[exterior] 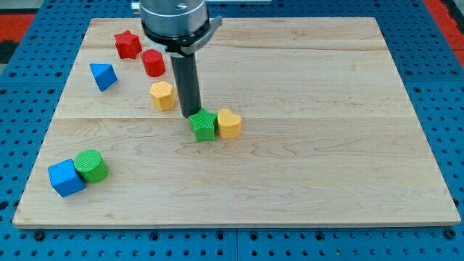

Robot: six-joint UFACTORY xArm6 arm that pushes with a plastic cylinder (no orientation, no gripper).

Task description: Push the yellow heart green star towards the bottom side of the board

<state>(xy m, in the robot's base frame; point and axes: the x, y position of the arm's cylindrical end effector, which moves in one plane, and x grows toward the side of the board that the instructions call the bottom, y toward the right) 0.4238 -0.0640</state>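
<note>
Item: green star [204, 125], mid-bench [326, 167], touching the yellow heart [229, 124] on its right in the view.
Item: my tip [191, 114], a bare rod with no end effector to open or close, grasping nothing; it sits at the star's upper-left edge.
Handling: you push toward the view's bottom, slowly. Centre behind the pair first, since an off-centre shove likely splits them.
Elsewhere: yellow hexagon [162, 95], near the rod.

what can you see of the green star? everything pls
The green star is a small, chunky block in solid green, plastic-looking, lying flat on the wooden board near its middle. Its right side touches the yellow heart. My tip sits right at its upper-left edge, apparently in contact. The yellow hexagon-like block is apart, up-left.
</note>
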